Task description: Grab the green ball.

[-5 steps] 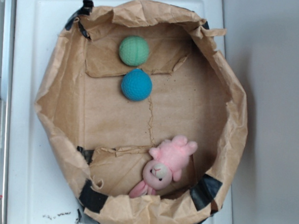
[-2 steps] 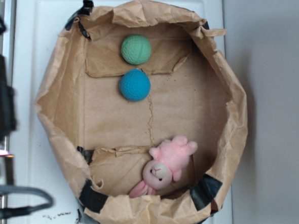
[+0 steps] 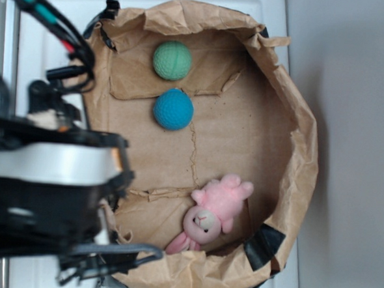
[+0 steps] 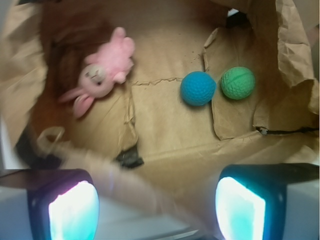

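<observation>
The green ball [image 3: 172, 60] lies on the floor of a brown paper bag [image 3: 291, 124], near its far rim; it also shows in the wrist view [image 4: 238, 83]. A teal-blue ball [image 3: 173, 109] sits just beside it, also in the wrist view [image 4: 198, 88]. My gripper [image 4: 157, 210] is open and empty, its two pads [image 4: 240, 209] wide apart, above the bag's left rim, well away from the green ball. In the exterior view the arm [image 3: 46, 181] covers the bag's left side and the fingertips are hidden.
A pink plush bunny [image 3: 210, 214] lies in the bag's near part, also in the wrist view [image 4: 102, 75]. The bag has tall crumpled walls with black tape patches [image 3: 264, 246]. It rests on a white surface [image 3: 49, 31].
The arm has swung in from the left edge and now covers the bag's left side. The balls and bunny stay about where they were.
</observation>
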Robot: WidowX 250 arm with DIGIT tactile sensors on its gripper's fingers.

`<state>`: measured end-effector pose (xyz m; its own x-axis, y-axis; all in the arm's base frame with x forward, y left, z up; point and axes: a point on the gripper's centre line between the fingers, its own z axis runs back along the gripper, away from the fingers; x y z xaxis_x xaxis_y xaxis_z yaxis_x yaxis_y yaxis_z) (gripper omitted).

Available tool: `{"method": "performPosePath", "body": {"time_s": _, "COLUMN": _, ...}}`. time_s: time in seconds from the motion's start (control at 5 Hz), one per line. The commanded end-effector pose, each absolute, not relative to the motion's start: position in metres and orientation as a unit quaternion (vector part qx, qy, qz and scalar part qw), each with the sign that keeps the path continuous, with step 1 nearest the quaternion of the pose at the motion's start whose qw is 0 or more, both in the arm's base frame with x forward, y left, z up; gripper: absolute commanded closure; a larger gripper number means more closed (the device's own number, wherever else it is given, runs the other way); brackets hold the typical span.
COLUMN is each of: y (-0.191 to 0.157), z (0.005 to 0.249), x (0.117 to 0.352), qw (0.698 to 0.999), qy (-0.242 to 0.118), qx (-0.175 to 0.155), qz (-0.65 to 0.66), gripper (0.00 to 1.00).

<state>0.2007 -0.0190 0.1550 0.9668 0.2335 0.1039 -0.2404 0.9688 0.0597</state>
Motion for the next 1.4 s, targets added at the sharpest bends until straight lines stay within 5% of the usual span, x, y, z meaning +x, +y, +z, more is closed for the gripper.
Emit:
{"method": "performPosePath", "body": {"time_s": 0.0, "y": 0.017, "z": 0.139, "x": 0.239, "qw": 0.935, "qy": -0.07, "qx": 0.001, "qz": 0.349, "gripper": 0.0}}
{"method": "performPosePath", "body": {"time_s": 0.2, "y": 0.032, "z": 0.126, "x": 0.245, "qw": 0.891, "qy": -0.056, "qx": -0.01, "qz": 0.45, "gripper": 0.0}}
{"method": "performPosePath", "body": {"time_s": 1.2, "y": 0.043, "z": 0.121, "x": 0.255, "qw": 0.883, "qy": -0.054, "qx": -0.013, "qz": 0.465, "gripper": 0.0}}
